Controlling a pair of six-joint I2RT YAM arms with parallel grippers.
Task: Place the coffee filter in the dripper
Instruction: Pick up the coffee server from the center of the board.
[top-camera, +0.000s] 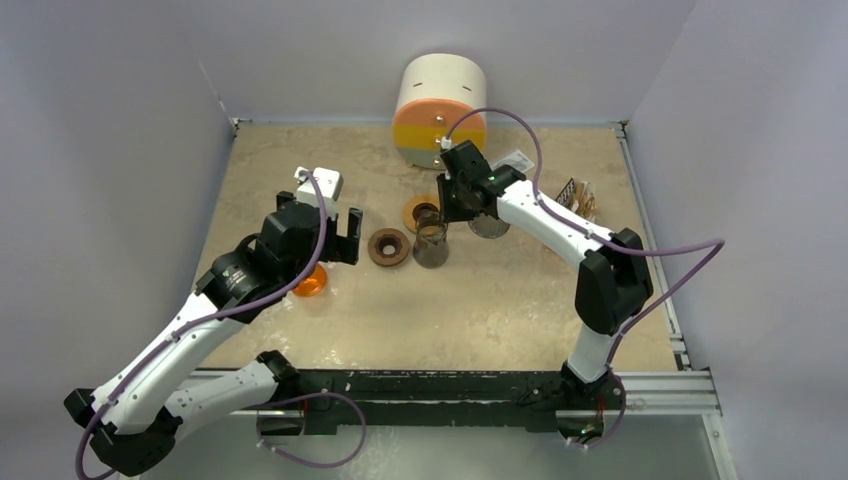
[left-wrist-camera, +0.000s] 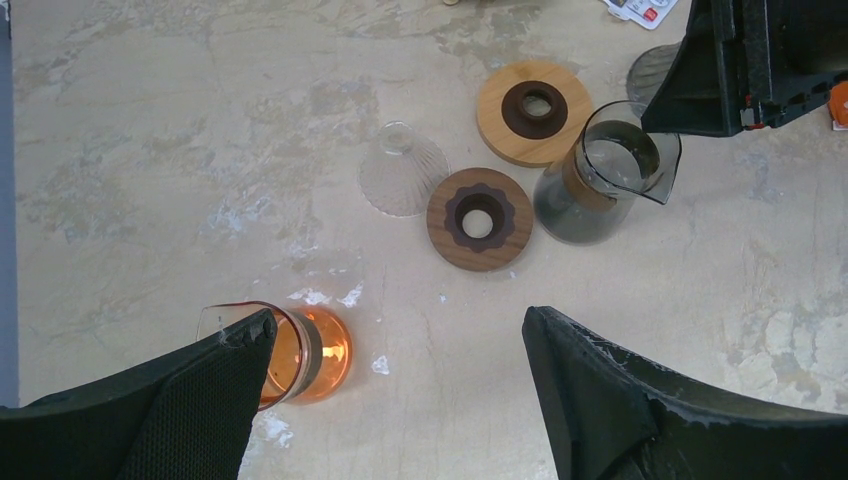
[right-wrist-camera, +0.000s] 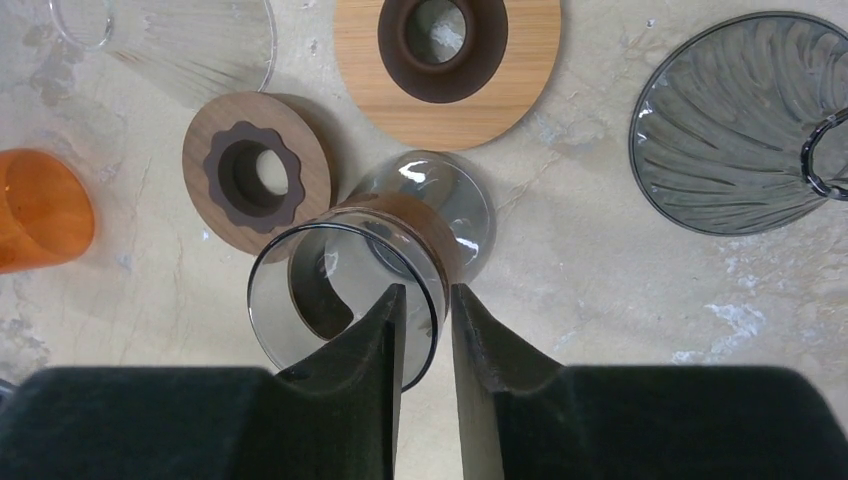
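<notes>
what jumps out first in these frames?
The right gripper sits mid-table, its fingers straddling the rim of the smoky glass carafe with only a narrow gap; whether they already pinch it is unclear. The left gripper hangs wide open over the orange glass vessel on the left. At the back edge lies a big white, orange and yellow cylinder.
</notes>
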